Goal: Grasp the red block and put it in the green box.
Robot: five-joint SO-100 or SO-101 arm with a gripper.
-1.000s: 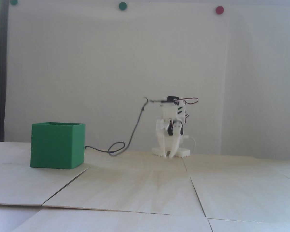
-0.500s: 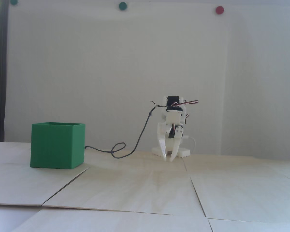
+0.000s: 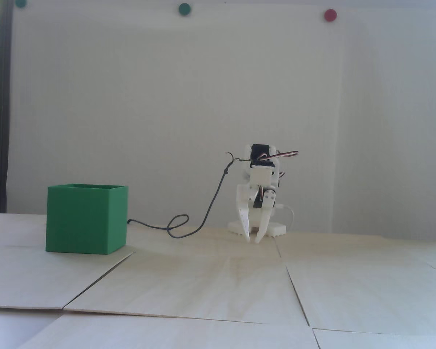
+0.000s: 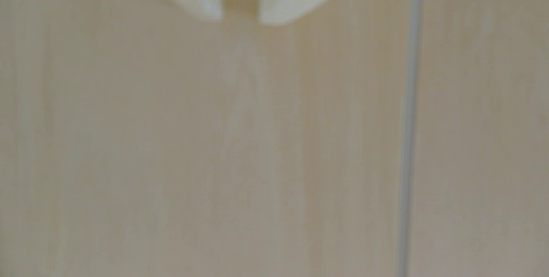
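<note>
Two white plastic fingers of the arm's gripper (image 3: pixel 252 240) hang slightly parted and empty, tips just above the pale wooden table (image 3: pixel 218 283), well to the right of the bright-green, thin-walled plastic box (image 3: pixel 85 220) in the fixed view. The wrist view, blurred, shows only bare wood between the fingertips (image 4: pixel 205 1). No red block appears in either view.

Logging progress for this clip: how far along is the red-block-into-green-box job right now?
Nothing visibly done: no red block shows in either view, and the large bright-green plastic box hides its inside from the fixed view. In hand: nothing; the white two-finger gripper points down by the pale wooden table, jaws slightly apart and empty in the wrist view. Left, unless the block is already inside: find, grasp and drop it.
</note>
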